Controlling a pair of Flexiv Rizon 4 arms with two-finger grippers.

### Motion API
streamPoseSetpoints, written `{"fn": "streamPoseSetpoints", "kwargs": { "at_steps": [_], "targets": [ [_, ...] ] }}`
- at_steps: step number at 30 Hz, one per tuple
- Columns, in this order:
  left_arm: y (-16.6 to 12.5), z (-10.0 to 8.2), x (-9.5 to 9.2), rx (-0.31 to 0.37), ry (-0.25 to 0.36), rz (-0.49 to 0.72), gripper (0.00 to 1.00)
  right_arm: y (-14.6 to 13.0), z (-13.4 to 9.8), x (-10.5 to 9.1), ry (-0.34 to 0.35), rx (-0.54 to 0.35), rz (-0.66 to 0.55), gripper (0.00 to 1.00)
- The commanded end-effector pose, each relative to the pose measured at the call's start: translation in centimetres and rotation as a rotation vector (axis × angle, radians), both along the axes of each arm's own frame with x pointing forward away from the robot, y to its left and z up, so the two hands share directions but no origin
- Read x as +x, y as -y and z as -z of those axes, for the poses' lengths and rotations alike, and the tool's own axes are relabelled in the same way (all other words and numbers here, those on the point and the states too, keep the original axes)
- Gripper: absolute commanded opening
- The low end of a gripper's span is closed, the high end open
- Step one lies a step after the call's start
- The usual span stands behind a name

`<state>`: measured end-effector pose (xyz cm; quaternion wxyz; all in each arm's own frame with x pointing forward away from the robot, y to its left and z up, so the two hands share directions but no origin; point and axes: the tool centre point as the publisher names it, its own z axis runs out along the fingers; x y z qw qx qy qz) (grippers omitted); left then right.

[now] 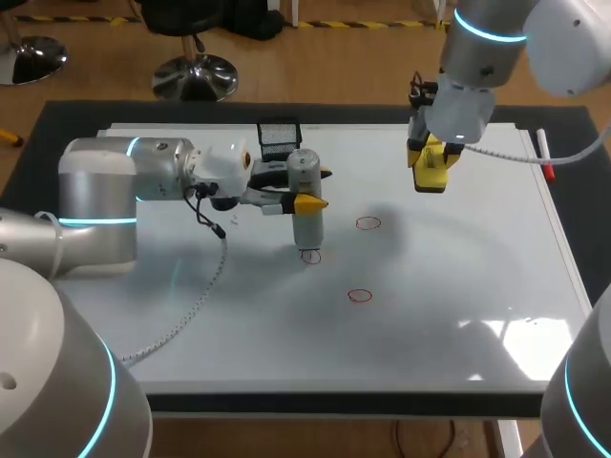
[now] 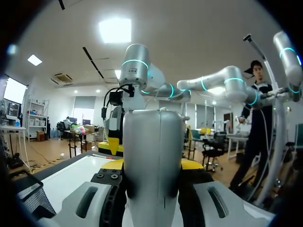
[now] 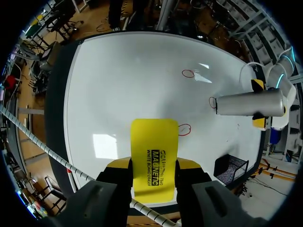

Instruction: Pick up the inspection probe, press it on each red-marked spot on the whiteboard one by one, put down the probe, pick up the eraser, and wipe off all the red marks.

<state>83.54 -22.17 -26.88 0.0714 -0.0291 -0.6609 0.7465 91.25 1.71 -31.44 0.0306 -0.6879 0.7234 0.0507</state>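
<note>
Probe: a silver cylinder with its long axis vertical, standing upright just left of the frame's centre in the head view. The lower end points down onto the whiteboard and hovers just above a red ring. The rounded top end faces up.

Left arm: enters from the left edge with the forearm roughly level above the board. The wrist is turned so the fingers point toward the right of the frame. The left gripper pinches the probe from two sides around its upper half. In the left wrist view the cylinder fills the gap between both fingers and touches each.

A second red ring lies right of the probe and a third red ring lower right, both apart from the probe's tip.

Eraser: a yellow block with its long axis in line with the fingers of the right gripper. It sticks out ahead of them and points down at the board. The fingers clamp it on both long sides. In the head view it hangs in the upper right of the frame, above the board, and its shadow falls apart from it.

Right arm: enters from the upper right corner, wrist pointing down.

A black mesh basket sits at upper centre, behind the probe. A pen lies at the board's right edge, upper right.
</note>
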Motion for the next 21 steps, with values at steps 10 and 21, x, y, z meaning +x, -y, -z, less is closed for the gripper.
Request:
{"fn": "streamPoseSetpoints", "kwargs": {
  "at_steps": [10, 21],
  "targets": [
    [0.0, 0.8, -0.6, 0.014, -0.023, 0.005, 0.00, 0.1, -0.1, 0.0, 0.002, -0.002, -0.002, 0.00],
    [0.3, 1.3, -0.9, 0.010, -0.028, 0.011, 0.00, 0.1, -0.1, 0.0, 0.002, -0.002, -0.002, 0.00]
  ]
}}
